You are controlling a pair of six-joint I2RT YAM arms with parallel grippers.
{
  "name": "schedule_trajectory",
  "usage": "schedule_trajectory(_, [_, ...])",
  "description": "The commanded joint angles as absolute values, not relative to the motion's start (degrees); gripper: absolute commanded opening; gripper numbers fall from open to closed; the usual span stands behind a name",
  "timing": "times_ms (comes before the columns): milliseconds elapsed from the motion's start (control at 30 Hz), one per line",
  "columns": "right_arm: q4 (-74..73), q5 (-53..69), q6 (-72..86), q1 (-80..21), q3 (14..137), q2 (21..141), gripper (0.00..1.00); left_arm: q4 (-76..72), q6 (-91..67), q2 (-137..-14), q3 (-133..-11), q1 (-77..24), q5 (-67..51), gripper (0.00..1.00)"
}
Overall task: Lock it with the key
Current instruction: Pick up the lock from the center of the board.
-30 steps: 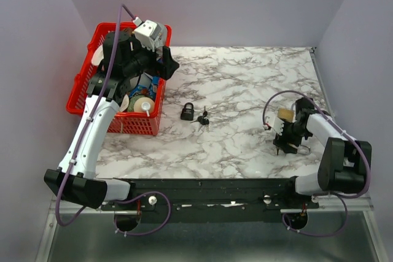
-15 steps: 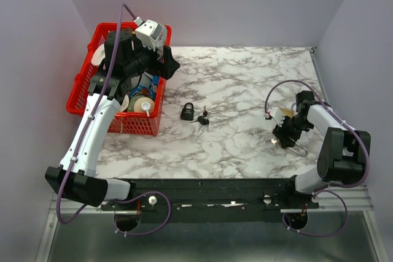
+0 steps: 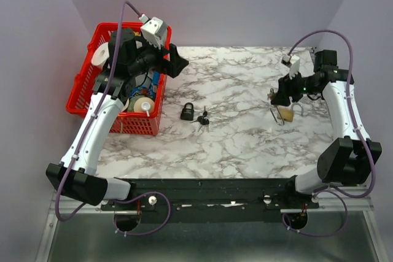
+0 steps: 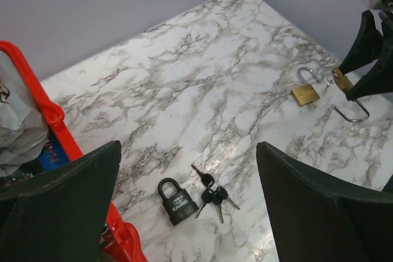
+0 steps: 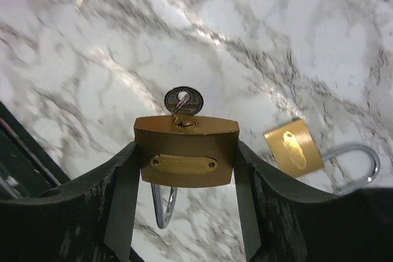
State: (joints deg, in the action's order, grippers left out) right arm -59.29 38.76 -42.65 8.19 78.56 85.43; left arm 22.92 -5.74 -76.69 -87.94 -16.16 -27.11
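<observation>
My right gripper (image 5: 186,151) is shut on a brass padlock (image 5: 186,154), its pads on the body's two sides. A silver key (image 5: 183,100) sits in the keyhole, and the steel shackle (image 5: 163,208) hangs open below. In the top view this gripper (image 3: 279,97) hovers over the table's right side. A smaller brass padlock (image 5: 295,148) lies under it with its shackle open. A black padlock (image 3: 187,112) and a bunch of black-headed keys (image 3: 203,119) lie mid-table. My left gripper (image 3: 177,61) stands open and empty, high beside the basket, with the black padlock (image 4: 175,200) far below it.
A red basket (image 3: 86,105) full of assorted items stands at the left, under the left arm. Purple walls close in the back and both sides. The small brass padlock (image 3: 285,115) rests on the marble table (image 3: 239,78) near the right wall.
The right gripper closed on the brass padlock near the front right, then lifted it up and toward the back. The left gripper swung slightly to the right.
</observation>
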Motion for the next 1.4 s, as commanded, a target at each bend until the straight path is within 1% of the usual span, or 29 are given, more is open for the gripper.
schedule_trajectory(0, [-59.0, 52.7, -22.1, 7.5, 86.3, 86.2, 0.01, 17.1, -9.9, -77.1, -85.6, -19.2, -31.0, 0.99])
schedule_trajectory(67, [-52.1, 52.0, -11.8, 7.0, 87.4, 85.5, 0.01, 14.2, -12.6, -77.2, -83.5, -22.2, -28.7, 0.98])
schedule_trajectory(133, [-44.6, 50.5, -5.5, 6.5, 87.4, 85.3, 0.01, 11.3, -13.7, -77.1, -81.2, -24.9, -25.2, 0.95])
schedule_trajectory(167, [-42.6, 48.8, 0.8, 6.5, 87.4, 85.3, 0.01, 10.4, -14.4, -77.3, -80.4, -26.2, -23.0, 0.95])
schedule_trajectory(200, [-40.9, 48.3, 4.1, 6.3, 87.5, 85.4, 0.01, 9.7, -14.7, -77.6, -79.7, -29.4, -17.8, 0.93])
schedule_trajectory(267, [-37.2, 44.8, 11.3, 6.1, 86.8, 85.6, 0.01, 7.5, -16.2, -79.2, -78.0, -32.6, -13.5, 0.9])
schedule_trajectory(333, [-33.9, 41.6, 15.3, 5.5, 85.9, 85.3, 0.01, 5.6, -16.4, -80.9, -77.9, -37.4, -9.9, 0.89])
schedule_trajectory(400, [-33.2, 36.0, 19.4, 4.2, 85.6, 85.2, 0.01, 4.1, -15.6, -83.7, -78.1, -40.5, -6.6, 0.89])
schedule_trajectory(467, [-33.0, 31.8, 22.1, 3.2, 85.5, 85.0, 0.01, 1.8, -15.5, -86.8, -79.4, -43.3, -6.9, 0.89])
schedule_trajectory(633, [-33.0, 25.6, 25.1, 0.2, 85.4, 83.4, 0.01, 1.8, -14.9, -93.5, -86.1, -47.9, -6.6, 0.89])
schedule_trajectory(667, [-33.0, 24.6, 25.9, -1.1, 85.4, 83.2, 0.01, 1.9, -14.2, -95.3, -87.0, -49.1, -6.0, 0.9])
schedule_trajectory(700, [-33.0, 24.1, 26.1, -1.7, 85.4, 83.1, 0.01, 2.0, -13.5, -96.2, -87.8, -49.7, -5.3, 0.94])
schedule_trajectory(733, [-33.0, 23.6, 26.3, -2.0, 85.3, 82.9, 0.01, 1.8, -12.9, -96.9, -88.4, -50.2, -4.7, 0.96])
schedule_trajectory(800, [-33.1, 21.7, 27.3, -2.6, 85.1, 82.6, 0.01, 1.7, -11.9, -98.6, -89.4, -51.0, -3.8, 0.96])
schedule_trajectory(933, [-33.4, 20.0, 28.7, -3.3, 84.6, 81.7, 0.01, 0.9, -10.7, -100.5, -89.6, -52.1, -1.4, 0.93])
schedule_trajectory(1033, [-33.2, 20.5, 29.7, -3.7, 83.7, 81.2, 0.01, 3.4, -10.5, -103.2, -92.0, -53.2, 1.4, 0.91])
schedule_trajectory(1167, [-33.5, 20.6, 30.0, -4.0, 82.6, 80.3, 0.01, 6.8, -10.8, -106.5, -96.2, -53.7, 5.4, 0.86])
schedule_trajectory(1233, [-33.5, 20.3, 30.1, -4.4, 82.0, 79.5, 0.01, 8.0, -10.4, -107.4, -97.5, -54.0, 6.2, 0.82])
schedule_trajectory(1367, [-33.6, 19.9, 30.7, -5.0, 81.6, 78.8, 0.01, 11.2, -9.5, -109.7, -100.9, -55.7, 10.5, 0.77])
